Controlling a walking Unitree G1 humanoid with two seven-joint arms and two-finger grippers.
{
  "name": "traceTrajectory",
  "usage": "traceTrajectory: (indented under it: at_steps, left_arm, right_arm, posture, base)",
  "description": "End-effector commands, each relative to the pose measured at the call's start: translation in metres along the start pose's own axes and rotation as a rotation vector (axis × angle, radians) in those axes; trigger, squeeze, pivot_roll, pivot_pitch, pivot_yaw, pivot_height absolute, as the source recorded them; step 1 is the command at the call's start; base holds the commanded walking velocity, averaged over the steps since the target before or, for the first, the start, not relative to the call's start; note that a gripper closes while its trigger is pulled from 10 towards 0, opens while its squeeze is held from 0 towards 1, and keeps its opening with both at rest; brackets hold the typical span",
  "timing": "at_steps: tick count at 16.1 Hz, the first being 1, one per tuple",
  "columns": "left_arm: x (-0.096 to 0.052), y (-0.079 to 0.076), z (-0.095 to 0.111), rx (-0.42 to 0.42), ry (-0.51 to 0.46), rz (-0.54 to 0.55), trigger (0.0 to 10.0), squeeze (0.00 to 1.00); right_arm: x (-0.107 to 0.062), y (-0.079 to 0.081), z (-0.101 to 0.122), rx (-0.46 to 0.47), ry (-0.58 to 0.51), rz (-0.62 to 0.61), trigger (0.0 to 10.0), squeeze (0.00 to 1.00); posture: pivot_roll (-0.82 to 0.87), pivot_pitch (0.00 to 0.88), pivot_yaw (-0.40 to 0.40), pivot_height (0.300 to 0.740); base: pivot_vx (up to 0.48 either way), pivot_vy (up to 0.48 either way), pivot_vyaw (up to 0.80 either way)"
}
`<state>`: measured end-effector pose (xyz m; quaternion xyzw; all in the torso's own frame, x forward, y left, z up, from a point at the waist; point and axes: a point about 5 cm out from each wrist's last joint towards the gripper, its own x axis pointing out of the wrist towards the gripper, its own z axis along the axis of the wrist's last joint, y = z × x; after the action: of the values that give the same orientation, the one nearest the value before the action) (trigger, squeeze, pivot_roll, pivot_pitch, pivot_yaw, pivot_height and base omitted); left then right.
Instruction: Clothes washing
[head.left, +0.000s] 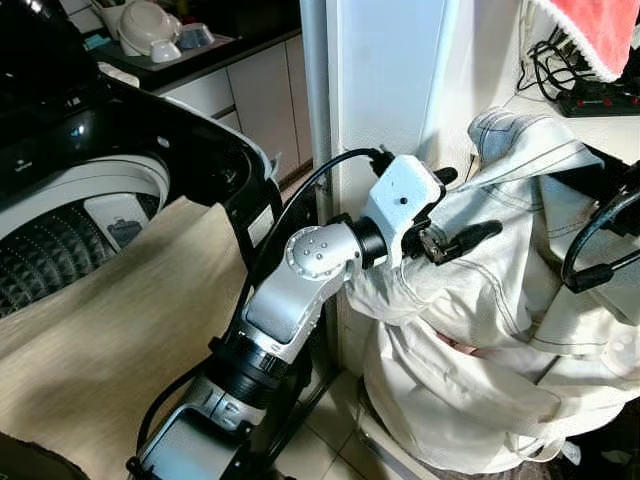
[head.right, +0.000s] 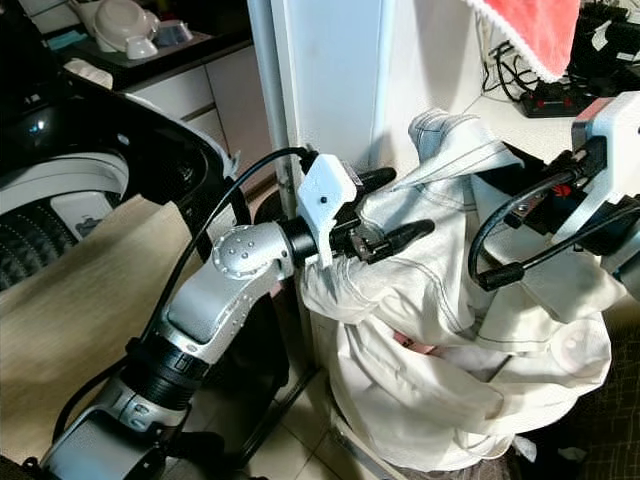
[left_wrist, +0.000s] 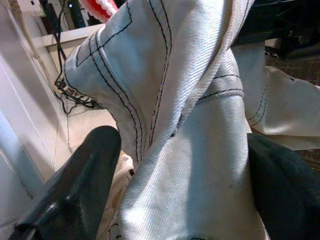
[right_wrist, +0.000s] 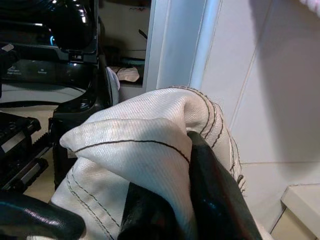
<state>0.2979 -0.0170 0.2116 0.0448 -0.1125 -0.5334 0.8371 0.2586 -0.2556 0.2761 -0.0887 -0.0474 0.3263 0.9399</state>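
open washing machine (head.left: 150, 180) at left, beige cloth (head.left: 110, 330) draped over its rim. white stitched garment (head.left: 500, 330) heaped beside the white pillar (head.left: 385, 70), lifted between both arms. left gripper (head.right: 390, 215) open around a fold. right gripper (right_wrist: 165, 200) pinching another fold near the top.

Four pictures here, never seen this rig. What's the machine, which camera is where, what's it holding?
A humanoid robot with two silver arms, doing laundry. The two wide pictures come from its head camera, looking down; the close ones from a camera on each wrist.

The left tool has its black fingers either side of a fold of a cream cotton garment with dark stitching. The right tool grips another fold of it, at the right side of the head views.

To the robot's left stands an open top-loading washing machine with black rim, beige cloth draped over its edge.
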Motion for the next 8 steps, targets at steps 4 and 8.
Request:
traceTrajectory:
  at_steps: [4,8]
  left_arm:
    - [-0.0044,0.0065,-0.0018,-0.016,-0.006,0.02,0.0,0.0]
    - [-0.0047,0.0064,-0.0027,-0.024,-0.004,0.012,0.0,0.0]
  right_arm:
    - [0.0039,0.0081,0.0086,-0.037,-0.023,0.041,0.0,0.0]
    - [0.0034,0.009,0.008,-0.038,-0.016,0.042,0.0,0.0]
  posture:
    - [-0.15,0.0,0.059,0.74]
    - [-0.15,0.0,0.061,0.74]
  base:
    - [0.0,0.0,0.0]
    - [0.0,0.0,0.0]
